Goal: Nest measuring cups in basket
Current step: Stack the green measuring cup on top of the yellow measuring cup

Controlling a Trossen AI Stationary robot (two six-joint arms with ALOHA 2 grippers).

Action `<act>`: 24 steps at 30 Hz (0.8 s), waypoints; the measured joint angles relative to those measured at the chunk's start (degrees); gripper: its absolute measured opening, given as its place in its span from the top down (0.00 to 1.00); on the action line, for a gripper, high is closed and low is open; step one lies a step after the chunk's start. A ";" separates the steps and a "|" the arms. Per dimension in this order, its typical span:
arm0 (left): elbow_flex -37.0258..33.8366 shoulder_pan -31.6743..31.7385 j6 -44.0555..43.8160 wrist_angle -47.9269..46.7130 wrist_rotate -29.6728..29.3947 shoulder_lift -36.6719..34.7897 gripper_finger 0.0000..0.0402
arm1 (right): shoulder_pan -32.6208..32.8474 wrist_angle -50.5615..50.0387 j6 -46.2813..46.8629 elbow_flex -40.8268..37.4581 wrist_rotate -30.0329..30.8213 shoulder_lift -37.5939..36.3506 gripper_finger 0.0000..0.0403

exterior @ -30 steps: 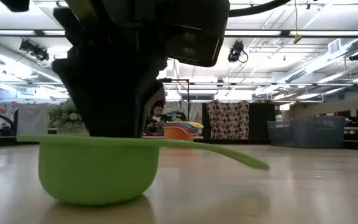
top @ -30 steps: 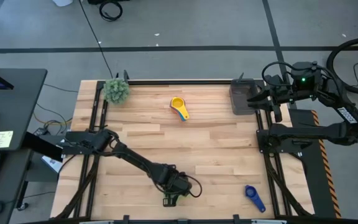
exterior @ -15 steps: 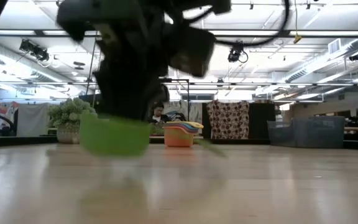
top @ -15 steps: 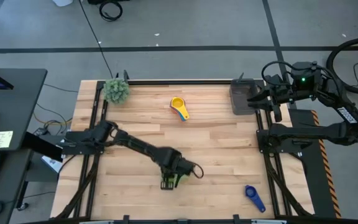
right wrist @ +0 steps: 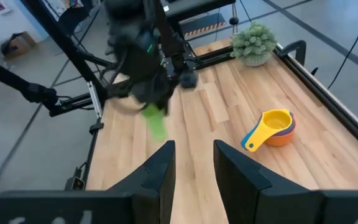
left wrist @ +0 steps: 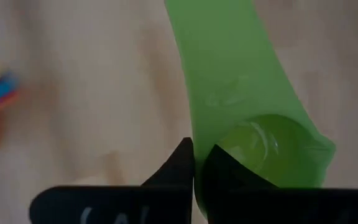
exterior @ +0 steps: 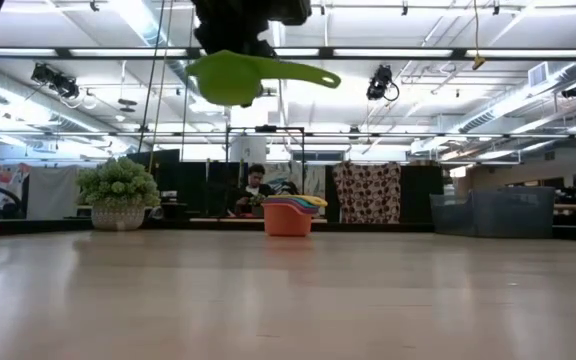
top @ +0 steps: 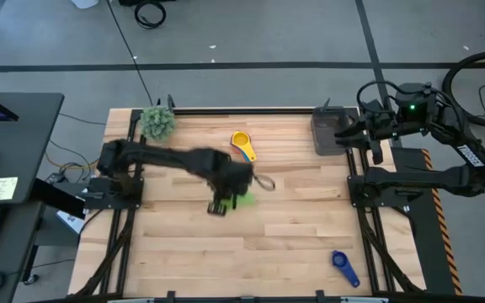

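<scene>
My left gripper (top: 226,200) is shut on the green measuring cup (top: 244,199) and holds it high over the table's middle; the low view shows the cup (exterior: 230,78) well above the wood. A nested stack of cups, yellow on top and orange at the bottom (top: 242,146) (exterior: 288,215) (right wrist: 271,129), stands on the table toward the far edge. A dark blue cup (top: 343,268) lies by the near right corner. The dark grey basket (top: 327,131) sits at the far right corner. My right gripper (right wrist: 191,163) waits open beside the basket. My left gripper pinches the green cup's bowl wall (left wrist: 207,140) beside the root of the handle, one finger (left wrist: 224,167) inside the bowl and one (left wrist: 180,158) outside. The fingers come from above, pointing down. The cup is lifted clear and about level, its handle (exterior: 308,73) sticking out sideways.
A fuzzy green plant ball (top: 157,123) (exterior: 118,185) stands at the far left corner. Black arm frames run along the left and right edges. Bare wood lies between the stack and the basket. A person (exterior: 255,186) sits in the room beyond the table.
My left gripper, shut on the green cup, has risen from the table's near edge and swung toward the far edge, toward the cup stack. The cup, resting on the wood a second ago, is now lifted clear and high.
</scene>
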 joint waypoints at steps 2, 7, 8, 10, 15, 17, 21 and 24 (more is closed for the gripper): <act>1.38 3.21 1.41 -2.35 -1.64 -0.87 0.97 | 0.00 0.03 1.23 0.00 0.07 0.01 0.72; 4.07 11.48 7.46 -4.60 -1.97 -1.02 0.97 | 0.00 0.19 1.72 0.00 0.55 0.33 0.72; 4.58 12.86 9.21 -4.73 -1.95 -1.02 0.97 | 0.00 0.45 1.79 0.00 1.07 0.47 0.72; 5.11 15.54 15.09 -3.68 -1.95 -1.06 0.97 | 0.00 0.73 1.87 0.00 1.91 0.73 0.72; 6.71 20.84 30.99 -1.46 -1.93 -1.06 0.97 | 0.00 2.08 3.22 0.01 3.99 2.42 0.72; 6.67 22.79 35.58 0.64 -1.93 -1.01 0.97 | 0.00 2.69 4.65 0.02 5.02 3.17 0.72; 6.67 26.74 42.11 6.28 -1.86 -0.89 0.97 | 0.00 3.11 6.18 0.02 7.33 5.40 0.72; 6.65 29.41 45.99 10.00 -1.33 -0.46 0.97 | 0.00 3.09 7.50 0.01 9.53 7.35 0.72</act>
